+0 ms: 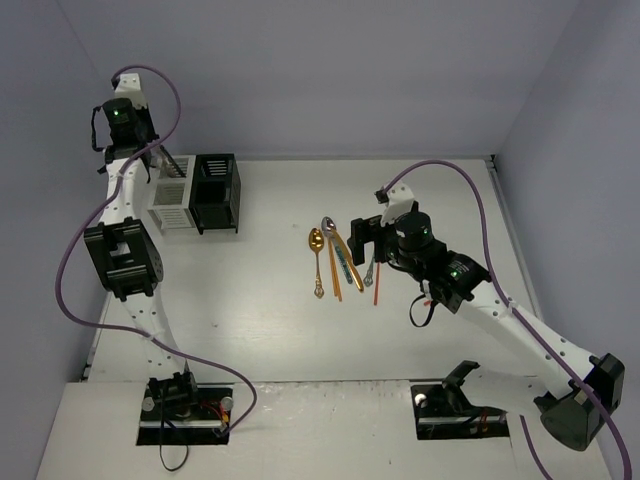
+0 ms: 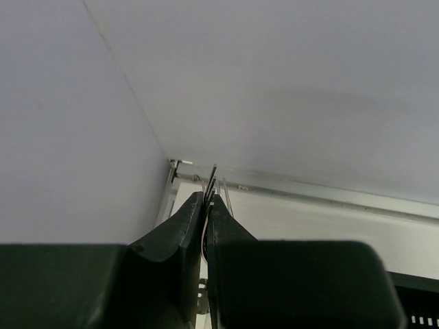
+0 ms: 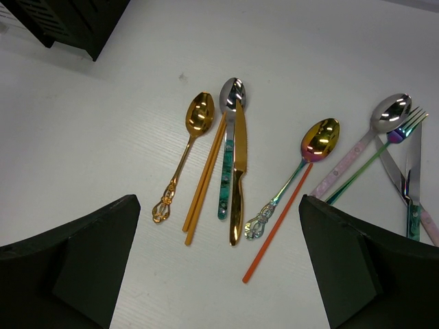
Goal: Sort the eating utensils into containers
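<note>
Eating utensils (image 3: 226,171) lie loose on the bench (image 3: 103,137) directly under the right hand (image 3: 219,199), whose fingers are spread wide and hold nothing. Toward the finger at the left of its wrist view sits the gold spoon (image 3: 195,127), with bare bench on its outer side. Next inward, the gold chopsticks (image 3: 204,181), teal-handled spoon (image 3: 226,161) and gold knife (image 3: 238,171) lie touching or overlapping. Toward the other finger are the rainbow spoon (image 3: 320,137) and an orange-red stick (image 3: 274,236), and beyond that finger lies a crossed heap.

The left hand (image 2: 208,202) is high by the back wall, clenched on two thin rods (image 2: 212,177), likely chopsticks, whose tips poke out past its fingertips. The white caddy (image 1: 170,205) stands below and in front of it, with the black caddy (image 1: 215,190) just beside. Whether the rods' lower ends reach a slot I cannot tell.

For the drop, I would hold the rods upright over one compartment and lower them before letting go, since slim rods released from high up could glance off a rim. For the pick, the gold spoon looks the cleanest target. Straddle its handle crosswise, with the fingers landing on bare bench, so the neighbouring chopsticks are not dragged. The overlapped cluster is better left until it thins.
</note>
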Robot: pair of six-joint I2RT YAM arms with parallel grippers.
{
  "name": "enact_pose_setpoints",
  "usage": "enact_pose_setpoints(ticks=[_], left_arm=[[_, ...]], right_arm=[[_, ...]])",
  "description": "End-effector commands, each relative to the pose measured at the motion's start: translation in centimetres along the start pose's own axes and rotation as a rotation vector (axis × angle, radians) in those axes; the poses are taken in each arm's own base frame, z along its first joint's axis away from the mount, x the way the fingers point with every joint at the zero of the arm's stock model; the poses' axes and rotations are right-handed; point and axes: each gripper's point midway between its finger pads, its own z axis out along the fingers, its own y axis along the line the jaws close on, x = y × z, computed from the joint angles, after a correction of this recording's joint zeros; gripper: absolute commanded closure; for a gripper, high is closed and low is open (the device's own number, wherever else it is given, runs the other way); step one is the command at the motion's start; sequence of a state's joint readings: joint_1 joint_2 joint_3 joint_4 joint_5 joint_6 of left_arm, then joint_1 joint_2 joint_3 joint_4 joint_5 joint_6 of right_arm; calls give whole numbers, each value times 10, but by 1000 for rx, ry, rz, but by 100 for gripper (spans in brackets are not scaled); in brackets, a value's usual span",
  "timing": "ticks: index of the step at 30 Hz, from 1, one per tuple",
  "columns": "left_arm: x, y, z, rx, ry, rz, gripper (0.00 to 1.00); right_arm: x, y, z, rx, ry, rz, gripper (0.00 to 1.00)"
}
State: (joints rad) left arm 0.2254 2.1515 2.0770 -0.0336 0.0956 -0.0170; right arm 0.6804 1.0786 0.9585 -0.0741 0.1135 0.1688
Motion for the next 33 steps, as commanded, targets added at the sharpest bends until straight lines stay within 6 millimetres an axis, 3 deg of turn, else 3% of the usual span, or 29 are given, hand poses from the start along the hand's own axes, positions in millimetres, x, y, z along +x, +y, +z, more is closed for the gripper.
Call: enact_pose_setpoints(ticks=[1,4,7,9,16,19,23,27,29,31,33], left_arm=[[-55,1,-11,-10,-180,-22,100],[-30,0,-9,-7,-133,-38,96],[-18,0,-13,-11,-107,-41,95],[-12,1,-16,-20,-92,-46,85],[-34,4,-46,-36,-106,-96,35],[-52,1,-63,-36,-104,-135,28],[-67,-5,-101,-42,-39,-196,21],[-59,-29,-139,1,46,-253,18],[-57,-51,-165,55,81,-271,18],[-41,-75,-186,96,141,-262,18],[-16,-112,-207,162,223,-223,18]], right_arm=[[-28,-1,-8,10,-86,48,0],[-24,-3,-7,21,-82,66,0],[-23,-5,-7,33,-80,79,0],[-23,-10,-6,61,-81,88,0],[-17,-38,5,202,-71,155,0],[-15,-56,9,272,-67,181,1],[-8,-87,21,384,-43,251,5],[0,-113,34,482,-12,303,12],[10,-127,46,527,18,338,20],[21,-140,56,565,51,367,25],[36,-151,68,593,90,406,31]])
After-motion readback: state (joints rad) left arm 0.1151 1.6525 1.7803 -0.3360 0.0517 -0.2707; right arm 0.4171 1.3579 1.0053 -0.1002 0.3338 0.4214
